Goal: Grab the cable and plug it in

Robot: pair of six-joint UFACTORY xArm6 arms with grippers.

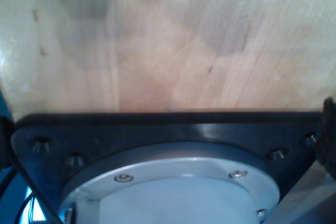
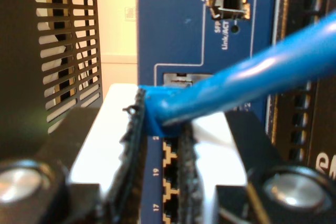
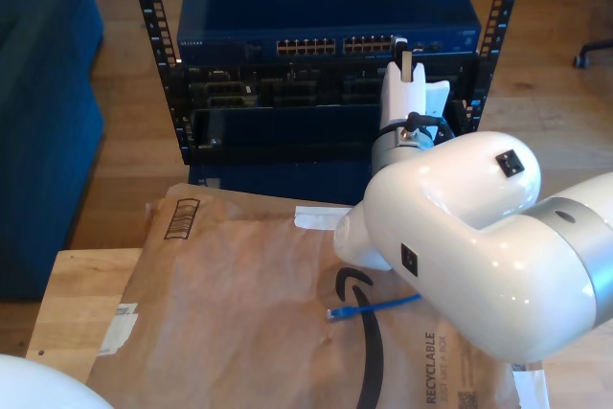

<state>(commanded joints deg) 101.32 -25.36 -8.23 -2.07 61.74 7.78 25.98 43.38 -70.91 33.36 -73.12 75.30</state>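
Second end effector (image 2: 160, 145) pinching cable (image 2: 252, 80) just behind plug, at switch (image 2: 178, 30) ports. Cable light, floppy; plug clip fragile. First end effector: open, empty.

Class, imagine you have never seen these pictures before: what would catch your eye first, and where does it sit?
First, the bright blue cable, clamped at its plug end in my second pincer, right in front of the blue network switch and its rows of ports. In the exterior view a big white arm dominates the exterior view's right, with the cable's free end lying on brown packing paper below the rack.
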